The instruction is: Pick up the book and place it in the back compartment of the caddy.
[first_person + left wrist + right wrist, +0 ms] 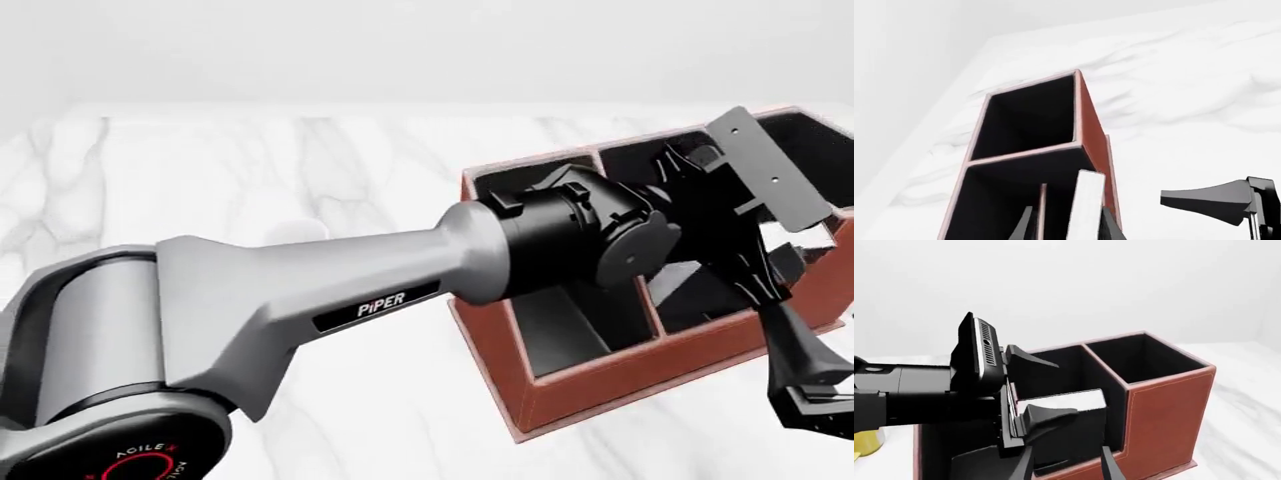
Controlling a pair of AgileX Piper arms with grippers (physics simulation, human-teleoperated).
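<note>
Black fingers of the left gripper (1029, 407) pinch the book (1064, 401), white page edges up, low inside the caddy (1167, 405). Released crooked, it could catch a partition and tilt. The right gripper (1217, 197) hangs alongside, spread and empty. "PIPER" (398, 299) marks the left arm.

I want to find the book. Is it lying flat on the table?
No, the book stands upright between the left gripper's fingers, over the caddy.

Grey left arm (267, 300) with white "PIPER" lettering, black wrist housing, red ring, seemingly "AGILEX", on base.
</note>
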